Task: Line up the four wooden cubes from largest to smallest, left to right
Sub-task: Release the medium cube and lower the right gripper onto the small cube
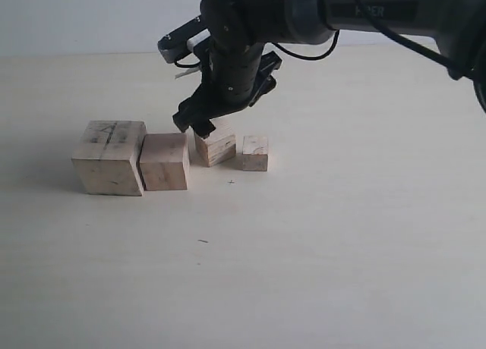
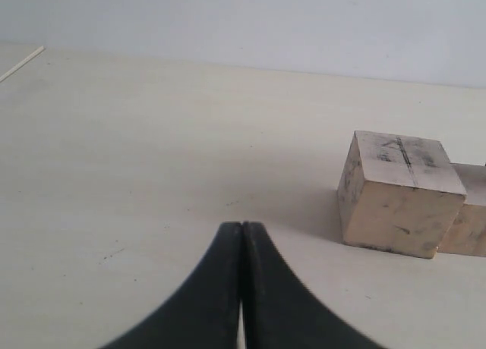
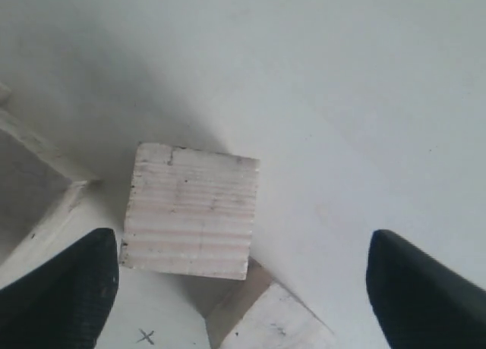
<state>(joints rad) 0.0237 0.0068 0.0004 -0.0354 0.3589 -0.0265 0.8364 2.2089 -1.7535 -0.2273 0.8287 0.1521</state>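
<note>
The right end effector [image 1: 194, 127] is hovering just above the third cube [image 1: 216, 145]. Its fingers [image 3: 64, 288] are standing wide apart and gripping nothing. The third cube is sitting on the tabletop [image 1: 319, 243] directly beneath this end effector, in line with the gap between the fingers and touching neither. It is lying turned at an angle to its neighbours.

Just beside the end effector on one side, the second cube [image 1: 165, 161] is standing right against the largest cube [image 1: 110, 157], whose top is showing dark scribbles. On the end effector's other side, the smallest cube [image 1: 255, 152] is sitting near the third cube but apart from it. A small pen cross [image 1: 231, 182] is showing on the tabletop close by, off the gap between those two cubes.

The left end effector [image 2: 241, 239] is hanging well above the tabletop with its fingers pressed together, holding nothing. The largest cube is standing ahead of it and off to one side, apart from it, with the second cube showing just beyond.
</note>
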